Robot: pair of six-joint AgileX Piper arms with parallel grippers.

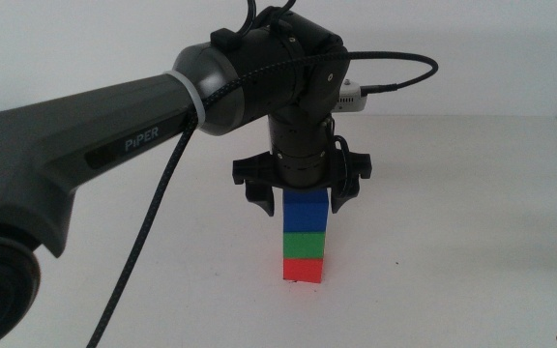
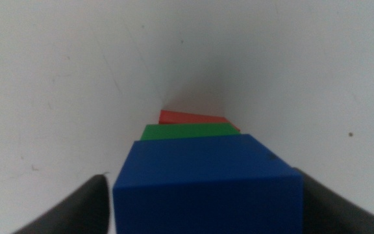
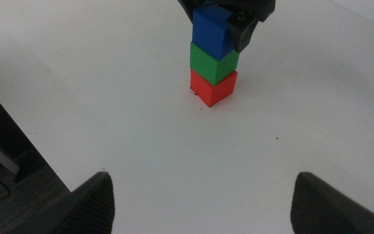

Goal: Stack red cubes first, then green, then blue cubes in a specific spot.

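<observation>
Standing on the white table [image 1: 472, 242] is a three-cube stack: the red cube [image 1: 304, 268] at the bottom, the green cube [image 1: 305, 241] on it, the blue cube [image 1: 305, 209] on top. Hanging over the stack, the left gripper [image 1: 298, 201] has a jaw on each side of the blue cube, seemingly just apart from its faces, though the gap is hard to judge. Well back from the stack, the right gripper [image 3: 203, 195] waits with jaws spread wide.

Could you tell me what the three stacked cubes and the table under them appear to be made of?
Blue cube, green cube and red cube: flat, even colour, matte faces without glare, crisp edges; probably painted wood or plastic, cannot tell which. Table: smooth white surface with faint dark specks, likely laminate. The left tool flanks the blue cube; the right tool waits nearby.
</observation>
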